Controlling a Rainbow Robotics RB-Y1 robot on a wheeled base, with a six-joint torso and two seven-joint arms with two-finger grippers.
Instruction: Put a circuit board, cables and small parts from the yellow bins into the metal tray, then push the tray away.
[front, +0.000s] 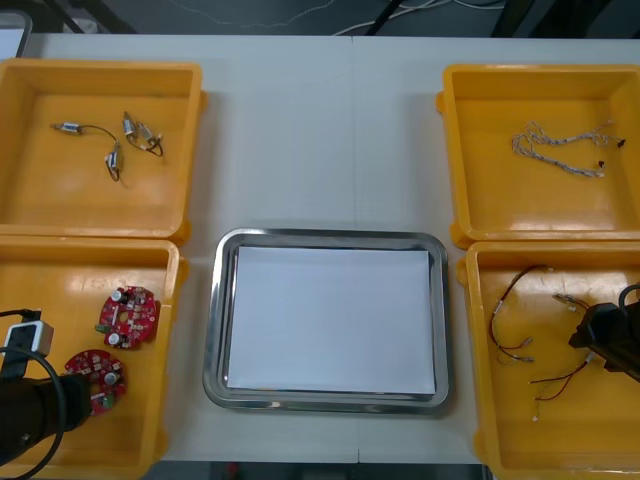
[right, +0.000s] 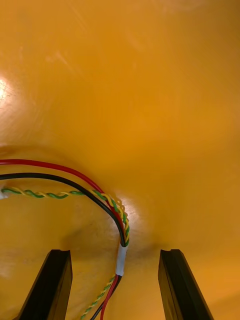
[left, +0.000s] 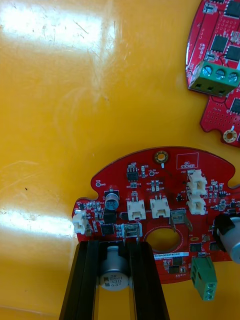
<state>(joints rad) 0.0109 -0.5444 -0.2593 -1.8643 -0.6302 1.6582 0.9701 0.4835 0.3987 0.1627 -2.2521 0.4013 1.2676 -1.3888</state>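
The light table (front: 320, 130) carries four yellow bins, and the metal tray (front: 325, 238) between them, lined white, has nothing in it, so I'd say the loading has only begun. At the lower left of the front view the left gripper (front: 62, 392) is down in the near-left bin (front: 60, 290). From its wrist, its fingers (left: 86, 280) pinch the silver can standing on a circuit board (left: 160, 200), which lies flat on the bin floor beside a second board (left: 220, 50). At the lower right the right gripper (front: 600, 335) sits low in the near-right bin (front: 520, 420), its fingers (right: 50, 285) spread either side of a cable bundle (right: 120, 262) of red, black and twisted strands. Next, I reckon, the left should shift the board a little in the bin and let go of it, and the right should close on the cables.
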